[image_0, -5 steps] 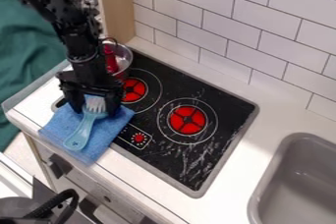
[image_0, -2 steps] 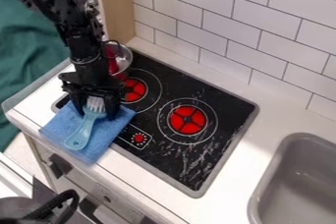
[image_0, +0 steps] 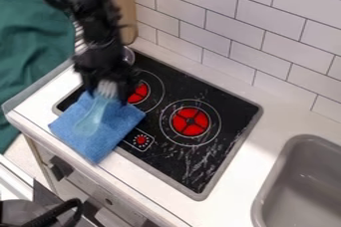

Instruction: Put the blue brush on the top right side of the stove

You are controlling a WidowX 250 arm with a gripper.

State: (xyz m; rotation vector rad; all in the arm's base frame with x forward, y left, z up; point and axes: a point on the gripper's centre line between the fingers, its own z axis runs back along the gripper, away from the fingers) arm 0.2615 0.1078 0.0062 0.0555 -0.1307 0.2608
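Green fabric (image_0: 37, 61): beyond the counter's left edge.
Blue cloth (image_0: 112, 132): spread over the stove's near left corner and the adjoining counter.
Blue brush (image_0: 95, 115): over the cloth, bristles toward the arm.
Gripper (image_0: 106, 94): narrowed on the brush, gripping its bristle end.
Stove (image_0: 230, 111): black, red burners.
Sink (image_0: 276, 171): grey, at right.

There are two red burners (image_0: 190, 121), one brush (image_0: 92, 117), one blue cloth (image_0: 116, 125), one stove (image_0: 200, 91), one sink (image_0: 313, 186), one red dial (image_0: 140, 140).
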